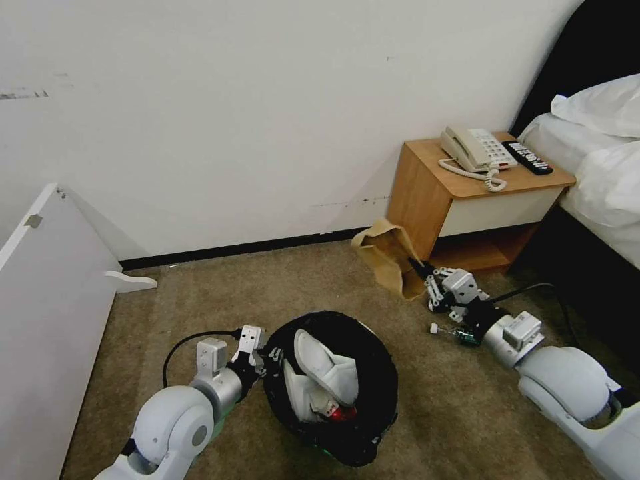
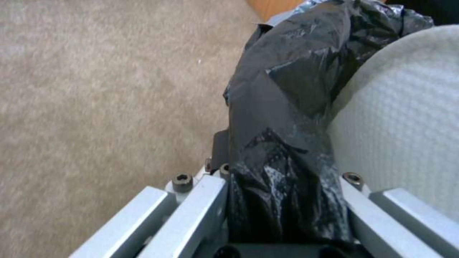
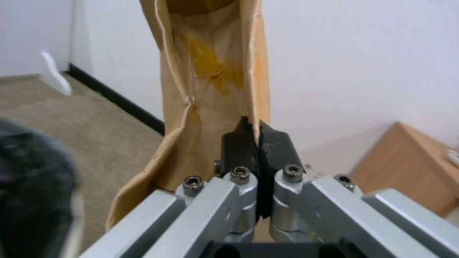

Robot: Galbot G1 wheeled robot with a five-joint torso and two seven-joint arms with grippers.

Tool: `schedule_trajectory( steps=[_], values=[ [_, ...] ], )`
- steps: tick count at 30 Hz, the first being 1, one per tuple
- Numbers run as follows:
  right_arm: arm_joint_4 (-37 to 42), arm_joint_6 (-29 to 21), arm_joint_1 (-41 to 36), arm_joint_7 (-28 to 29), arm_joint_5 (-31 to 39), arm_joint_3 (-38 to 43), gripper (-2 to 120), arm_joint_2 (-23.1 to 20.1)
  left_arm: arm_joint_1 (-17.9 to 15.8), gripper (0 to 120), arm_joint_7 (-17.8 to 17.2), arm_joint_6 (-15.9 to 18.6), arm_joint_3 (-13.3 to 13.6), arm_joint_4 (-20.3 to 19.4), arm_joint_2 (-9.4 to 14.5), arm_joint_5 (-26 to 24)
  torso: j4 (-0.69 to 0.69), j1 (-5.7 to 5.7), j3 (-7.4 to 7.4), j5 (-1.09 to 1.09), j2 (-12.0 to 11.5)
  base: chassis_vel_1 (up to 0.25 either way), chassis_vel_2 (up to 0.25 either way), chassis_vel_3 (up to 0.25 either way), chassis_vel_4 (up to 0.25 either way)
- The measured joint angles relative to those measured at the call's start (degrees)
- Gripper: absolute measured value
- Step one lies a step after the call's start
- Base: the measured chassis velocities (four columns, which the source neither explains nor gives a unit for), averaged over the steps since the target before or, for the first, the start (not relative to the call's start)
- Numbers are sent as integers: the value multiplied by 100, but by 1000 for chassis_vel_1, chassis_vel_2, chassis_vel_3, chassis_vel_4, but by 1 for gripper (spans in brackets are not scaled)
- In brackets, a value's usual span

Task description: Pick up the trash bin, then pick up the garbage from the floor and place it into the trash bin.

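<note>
Step in hand, bagging: your left gripper [image 1: 267, 357] clamps the bin [image 1: 373, 373] rim, right gripper [image 3: 258, 138] pinches the paper bag [image 1: 390, 257]; next, you carry it over the bin.

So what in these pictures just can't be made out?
- Head view: the trash bin's contents beneath the white slipper.
- Left wrist view: the left gripper's fingertips, wrapped in the bin's black bag.
- Head view: the plastic bottle's label, too small, partly behind the right gripper.
</note>
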Motion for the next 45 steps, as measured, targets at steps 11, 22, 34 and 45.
schedule_trajectory(
  steps=[11,22,34,45],
  values=[
    [67,50,-5,-442,26,-328,0,33,-517,3,-337,3,189,138,-48,-352,0,0,0,0,0,0,0,0,0],
    [-21,66,34,-656,-120,-673,0,122,-670,3,-571,3,227,165,-109,-573,0,0,0,0,0,0,0,0,0],
    [-86,70,-9,-750,-414,-958,0,140,-741,3,-678,3,256,187,-200,-624,0,0,0,0,0,0,0,0,0],
    [-340,79,108,-764,-624,-1240,0,307,-622,3,-678,1,221,40,-214,-653,1,0,0,0,0,0,0,0,0]
  ],
)
